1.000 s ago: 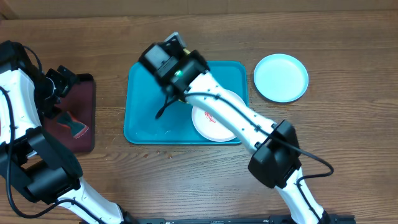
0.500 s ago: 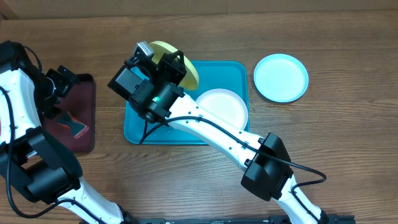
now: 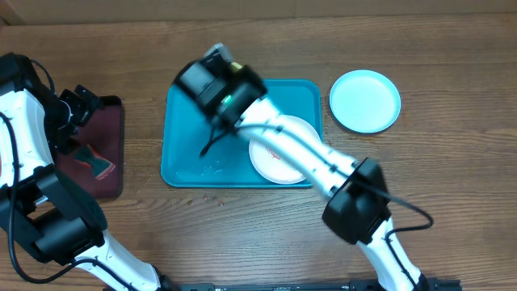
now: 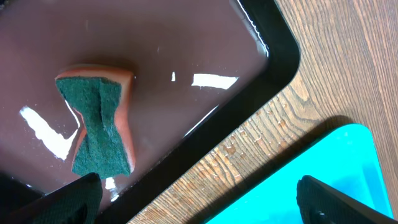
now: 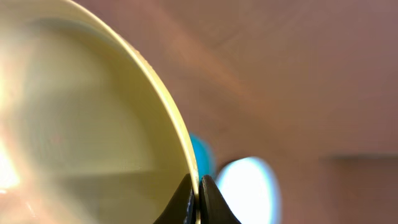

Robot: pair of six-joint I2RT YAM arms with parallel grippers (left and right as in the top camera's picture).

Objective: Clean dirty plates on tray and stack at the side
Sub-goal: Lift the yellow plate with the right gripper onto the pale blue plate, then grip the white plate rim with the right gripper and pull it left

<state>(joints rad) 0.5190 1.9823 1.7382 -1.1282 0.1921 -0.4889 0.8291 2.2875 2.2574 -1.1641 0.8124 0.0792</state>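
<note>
Plates are split up right now. The yellow-green plate point(image 5: 81, 124) is pinched by its rim in the right pincer point(image 5: 198, 200) and held edge-on over the back middle of the teal tray point(image 3: 182, 166), probably so it can be shaken off. The tips are nearly closed, with only the thin rim between them. The smeared white plate point(image 3: 271, 170) is left on the tray's right half, and the blue plate point(image 3: 365, 100) is parked on the table, off to the right. The left pincer point(image 4: 199, 190) is spread wide and empty over the sponge point(image 4: 99, 124) in the maroon tray point(image 4: 273, 59).
</note>
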